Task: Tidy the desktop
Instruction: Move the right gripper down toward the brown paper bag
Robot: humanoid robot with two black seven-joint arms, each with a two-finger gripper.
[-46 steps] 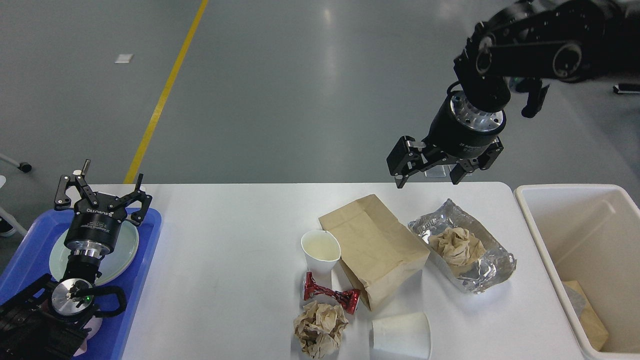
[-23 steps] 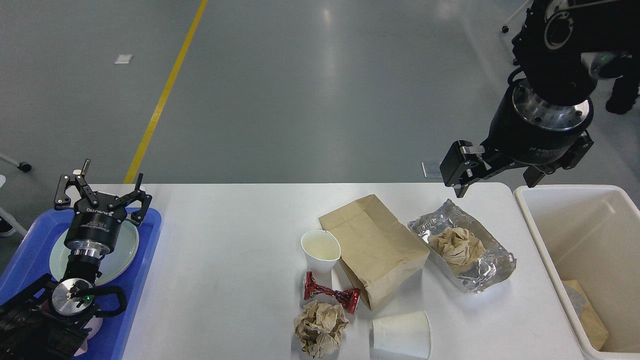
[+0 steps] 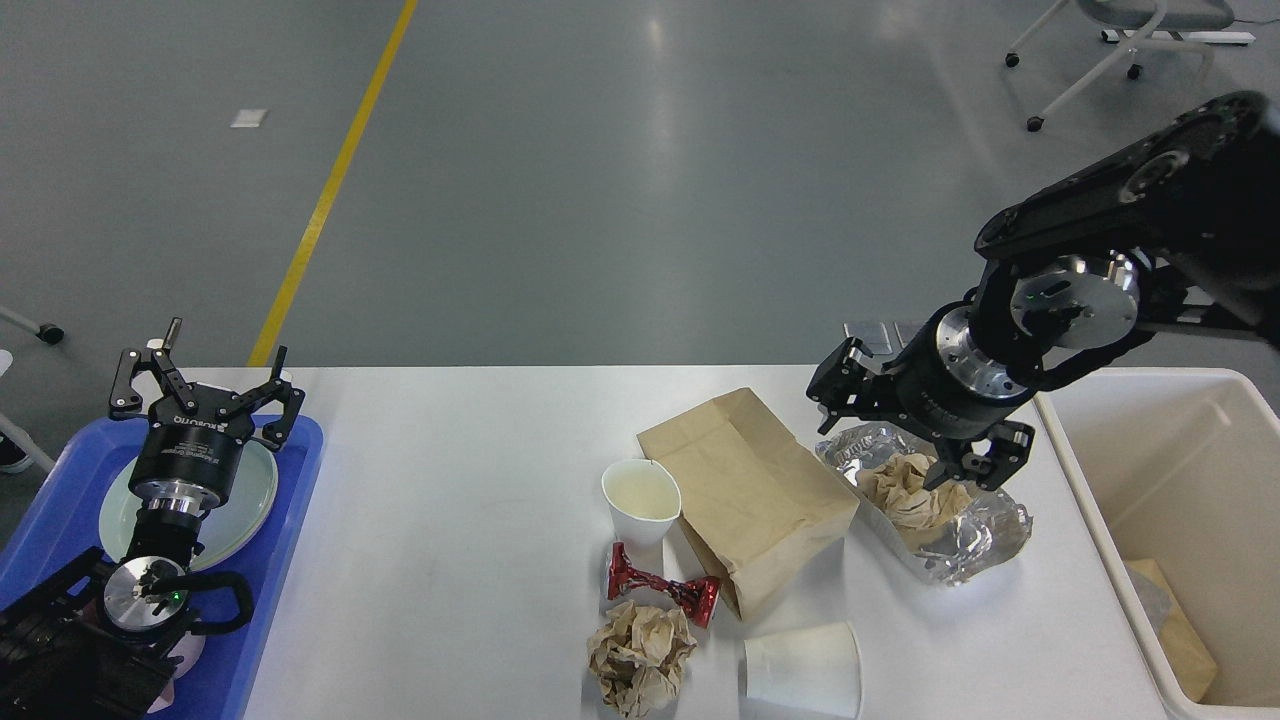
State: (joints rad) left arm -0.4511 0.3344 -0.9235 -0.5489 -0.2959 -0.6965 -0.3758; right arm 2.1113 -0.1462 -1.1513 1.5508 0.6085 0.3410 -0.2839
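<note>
Below the right claw [image 3: 905, 430] the desktop [image 3: 460, 520] holds a foil wrap [image 3: 960, 545] with a paper wad [image 3: 905, 490]. Fingers spread wide over it; foil may crumple, slip, spilling the wad. Far left, the left claw [image 3: 205, 385] gapes wide, empty.

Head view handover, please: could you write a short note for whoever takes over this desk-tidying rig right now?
Left gripper: open, empty, over the pale green plate in the blue plastic tray.
Right gripper: open, high over the crumpled silver foil with its brown paper wad; nothing held.
White desktop: brown paper bag, upright white paper cup, tipped white cup, red wrapper, crumpled brown paper ball.
Done: some rubbish lies in the cream bin.
Left: everything listed.
</note>
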